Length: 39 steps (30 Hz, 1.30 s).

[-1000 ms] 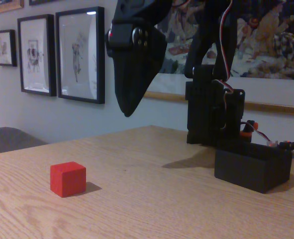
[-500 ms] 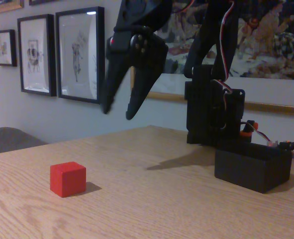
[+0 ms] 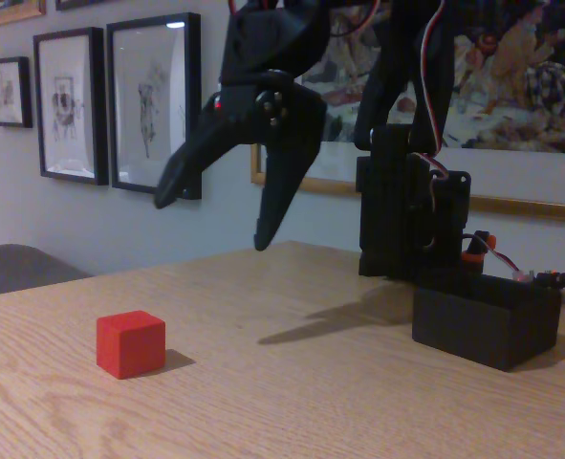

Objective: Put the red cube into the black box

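The red cube [image 3: 130,343] rests on the wooden table [image 3: 292,402] at the left, by itself. At the right stands the low black box [image 3: 486,320], open at the top; its inside is hidden from this angle. My black gripper [image 3: 211,221] hangs in the air above the table's middle, up and to the right of the cube, open wide with nothing between its fingers. One fingertip [image 3: 164,197] points left and the other fingertip [image 3: 261,241] points down.
The arm's black base tower [image 3: 408,215] with an orange-red part [image 3: 471,251] stands right behind the box. Framed pictures [image 3: 153,105] hang on the wall behind. A grey chair back [image 3: 19,266] shows past the table's left edge.
The gripper went from shut to wide open over the last second and came slightly lower. The cube and box have not moved.
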Tool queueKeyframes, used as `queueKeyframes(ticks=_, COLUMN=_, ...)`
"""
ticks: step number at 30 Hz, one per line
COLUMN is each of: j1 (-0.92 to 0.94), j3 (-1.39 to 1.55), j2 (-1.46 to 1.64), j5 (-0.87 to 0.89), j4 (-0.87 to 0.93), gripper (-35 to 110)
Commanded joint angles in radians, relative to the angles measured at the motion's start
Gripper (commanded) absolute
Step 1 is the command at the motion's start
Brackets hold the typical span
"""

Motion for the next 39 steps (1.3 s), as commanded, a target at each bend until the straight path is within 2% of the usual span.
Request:
queueKeyframes(ticks=1, j1=0.038, j3=-0.097, j2=-0.066, j5=-0.006, j4=0.003, gripper=52)
queueKeyframes(ticks=9, j1=0.051, j3=-0.298, j2=-0.27, j5=-0.002, j4=0.02, gripper=44)
queueKeyframes(ticks=21, j1=-0.018, j3=-0.566, j2=-0.492, j5=0.032, j4=0.086, gripper=45)
queueKeyframes(ticks=39, j1=0.009, j3=-0.724, j2=-0.68, j5=0.011, j4=0.089, gripper=38)
